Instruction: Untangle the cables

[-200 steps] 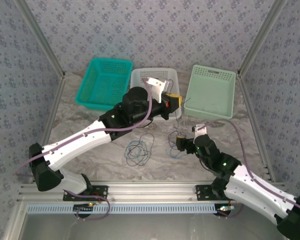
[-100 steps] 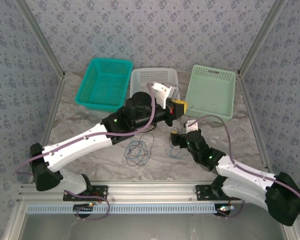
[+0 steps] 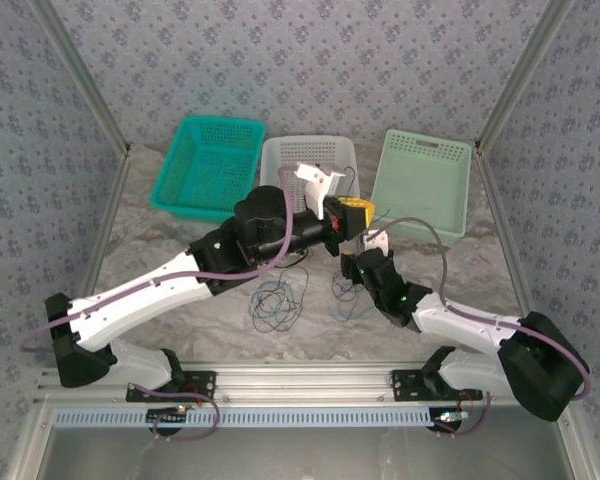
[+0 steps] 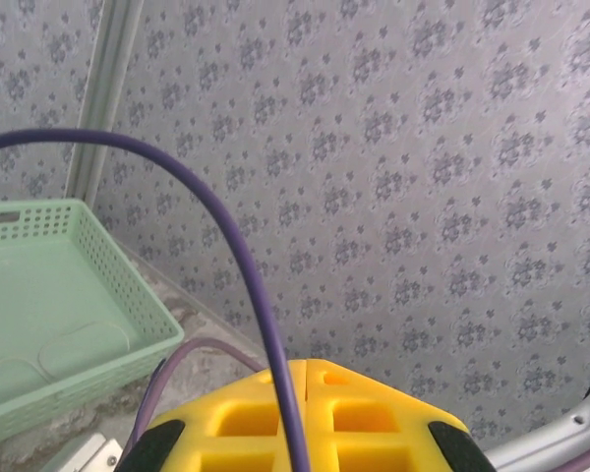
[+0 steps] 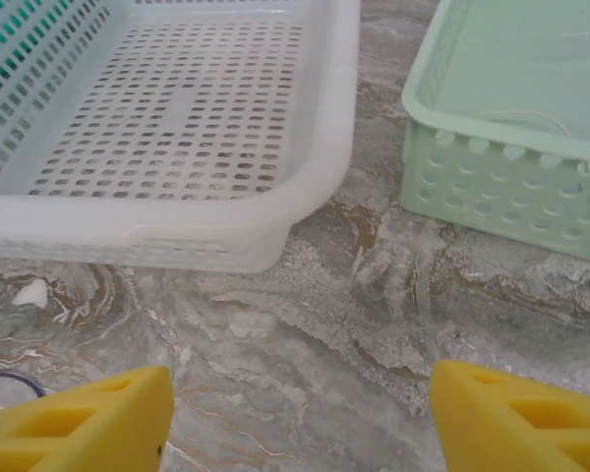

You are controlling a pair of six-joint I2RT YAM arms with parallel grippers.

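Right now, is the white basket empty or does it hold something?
Empty, as far as visible: the white basket shows a bare perforated floor.

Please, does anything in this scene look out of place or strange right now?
Only one thing: the left gripper is lifted off the table and aims at the patterned wall, while the cables lie in loose loops on it. A purple cable runs down between its shut fingers; whether gripped, I cannot tell.

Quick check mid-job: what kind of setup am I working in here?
Probably an enclosed benchtop robot cell: patterned wall panels on an aluminium frame, a marble-look table with a teal basket, white basket and green basket, and thin cables lying loose on it.
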